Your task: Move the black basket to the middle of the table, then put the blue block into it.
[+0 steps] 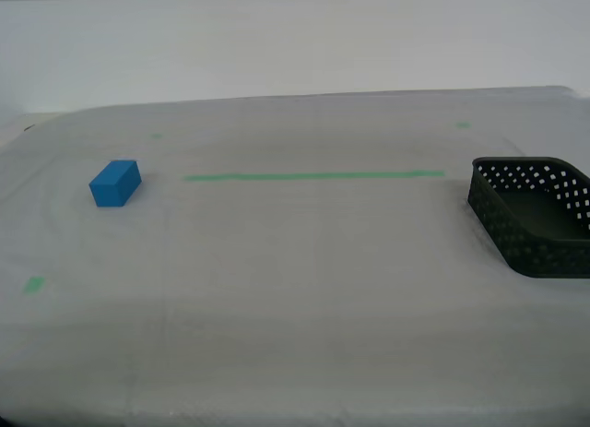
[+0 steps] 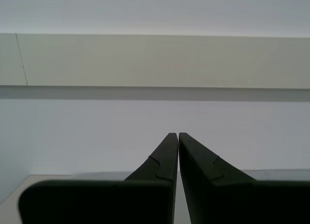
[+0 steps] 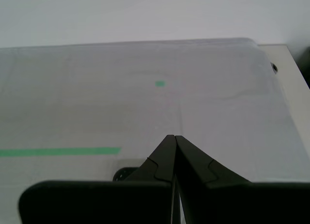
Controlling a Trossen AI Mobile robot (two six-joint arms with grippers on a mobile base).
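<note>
Exterior view: wide table (image 1: 295,335) under pale cloth, long green tape line (image 1: 313,176) across the far middle. Blue block (image 1: 115,183) resting at the exterior view's left, just beyond the line's end. Black basket (image 1: 535,215) at the exterior view's right edge, partly cut off, upright, nothing visible inside, well apart from the block. No arm visible there.

First wrist view: my first gripper (image 3: 174,137) pressed closed, tips touching, holding nothing, above cloth near the tape.

Second wrist view: my second gripper (image 2: 175,134) likewise closed on nothing, facing a plain wall (image 2: 155,59).
</note>
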